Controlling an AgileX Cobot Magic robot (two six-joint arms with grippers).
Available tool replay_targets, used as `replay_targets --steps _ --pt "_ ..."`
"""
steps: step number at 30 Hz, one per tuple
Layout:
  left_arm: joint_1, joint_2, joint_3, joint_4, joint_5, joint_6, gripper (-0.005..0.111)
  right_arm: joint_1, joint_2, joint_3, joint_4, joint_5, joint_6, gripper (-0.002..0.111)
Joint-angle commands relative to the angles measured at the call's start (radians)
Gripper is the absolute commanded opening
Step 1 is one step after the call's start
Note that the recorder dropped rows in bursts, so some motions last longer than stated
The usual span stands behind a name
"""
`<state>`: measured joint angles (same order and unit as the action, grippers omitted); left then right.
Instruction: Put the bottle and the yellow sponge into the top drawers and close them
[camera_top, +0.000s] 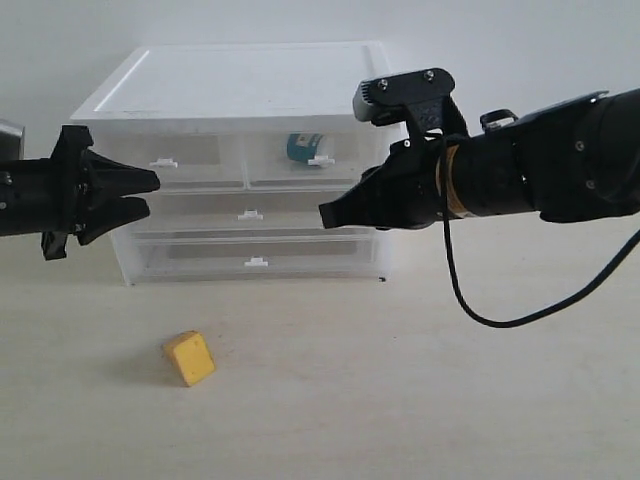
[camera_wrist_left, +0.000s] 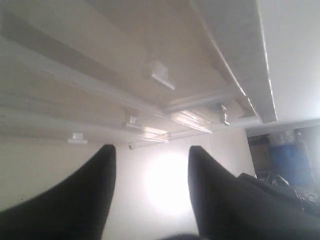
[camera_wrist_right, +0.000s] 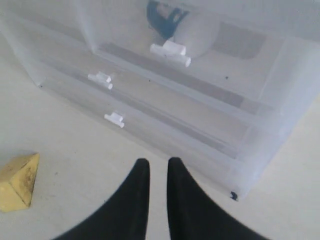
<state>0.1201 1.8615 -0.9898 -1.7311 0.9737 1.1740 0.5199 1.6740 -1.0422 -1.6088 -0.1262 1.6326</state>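
Two views, exterior and right wrist, show the yellow sponge (camera_top: 189, 358).

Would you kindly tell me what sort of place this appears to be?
Probably a robotics test bench: black robot arms over a pale tabletop, a plain white wall, and a plastic drawer cabinet.

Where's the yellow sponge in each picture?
Exterior view: the yellow sponge lies on the table, in front of the drawer cabinet's left end.
Left wrist view: not in it.
Right wrist view: sponge on the table, well away from the right gripper, not touching.
Shared landmark: the drawer cabinet, in all three.
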Motion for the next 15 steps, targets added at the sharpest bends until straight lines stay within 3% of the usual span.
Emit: replay_targets --steps 1,15 --pt "-0.002 0.026 -0.058 -0.013 0.025 -0.016 0.044 -0.002 0.028 -0.033 0.002 -0.003 -0.011 0.009" --pt "0.029 0.182 -0.195 -0.013 0.168 -0.022 0.044 -0.002 0.141 -0.088 0.002 -0.003 -0.027 0.009"
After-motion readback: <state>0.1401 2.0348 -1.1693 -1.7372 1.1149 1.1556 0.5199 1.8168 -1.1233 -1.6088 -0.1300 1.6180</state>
